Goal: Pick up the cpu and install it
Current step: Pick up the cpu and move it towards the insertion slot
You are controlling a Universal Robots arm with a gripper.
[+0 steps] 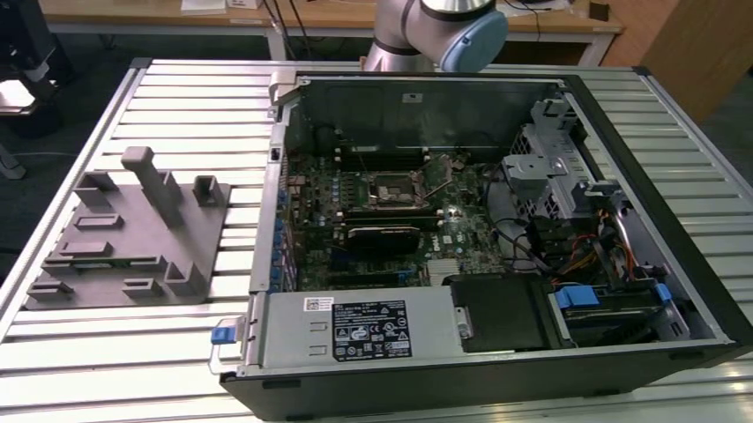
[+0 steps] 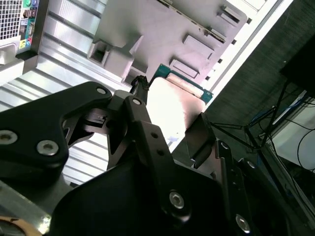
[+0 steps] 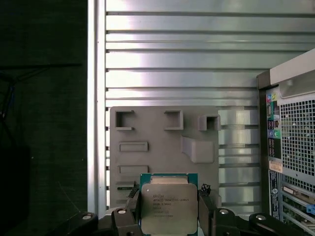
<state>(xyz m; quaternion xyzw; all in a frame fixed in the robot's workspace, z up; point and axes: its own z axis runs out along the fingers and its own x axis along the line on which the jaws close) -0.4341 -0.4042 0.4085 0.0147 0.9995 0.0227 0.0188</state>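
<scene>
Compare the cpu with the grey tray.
The cpu is small; the grey tray is far larger. The cpu is a flat plate; the tray carries upright posts and pockets. The cpu has a shiny silvery top with a green rim; the tray is matte grey. The cpu is clamped in the gripper; the tray lies on the slatted table. Both are roughly rectangular.

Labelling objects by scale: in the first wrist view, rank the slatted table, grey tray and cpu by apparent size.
1. slatted table
2. grey tray
3. cpu, smallest-looking even though it is nearest the camera, which enlarges it.
</scene>
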